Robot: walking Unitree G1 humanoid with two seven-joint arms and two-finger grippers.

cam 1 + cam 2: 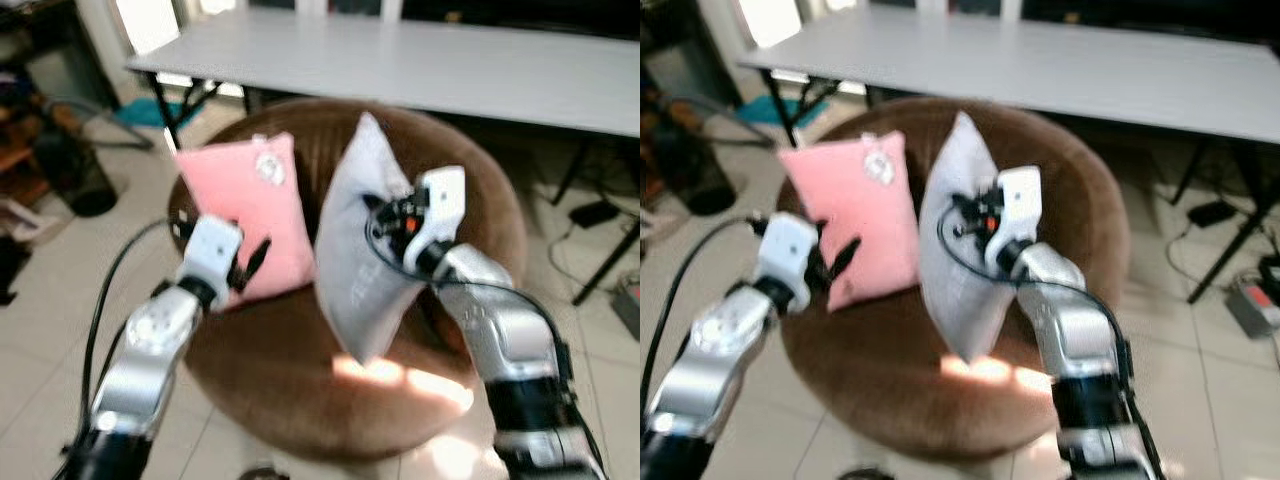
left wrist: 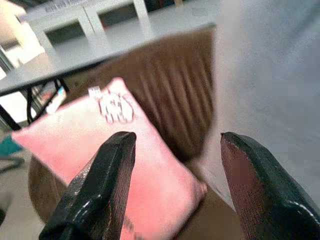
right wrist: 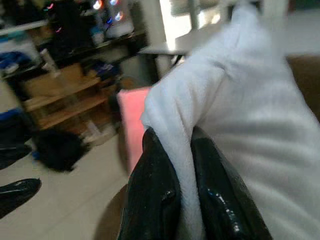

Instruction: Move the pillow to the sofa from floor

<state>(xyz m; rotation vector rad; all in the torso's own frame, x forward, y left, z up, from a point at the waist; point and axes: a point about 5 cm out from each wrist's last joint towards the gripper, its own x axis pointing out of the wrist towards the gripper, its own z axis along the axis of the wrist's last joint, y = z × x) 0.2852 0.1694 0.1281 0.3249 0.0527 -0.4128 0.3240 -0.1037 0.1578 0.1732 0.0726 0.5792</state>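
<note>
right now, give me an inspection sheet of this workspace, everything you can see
surface: round brown sofa, a sunlit patch on its seat.
job's things: white pillow held upright over the seat; pink pillow leans against the backrest.
clutter: nothing seen on the seat besides the pillows.
grippers: right gripper pinches a fold of the white pillow; left gripper open, in front of the pink pillow, not touching it.
cables: black cable loops along the left arm; another by the right wrist.
surroundings: grey table behind the sofa, tiled floor, wooden shelves to the robot's left.
</note>
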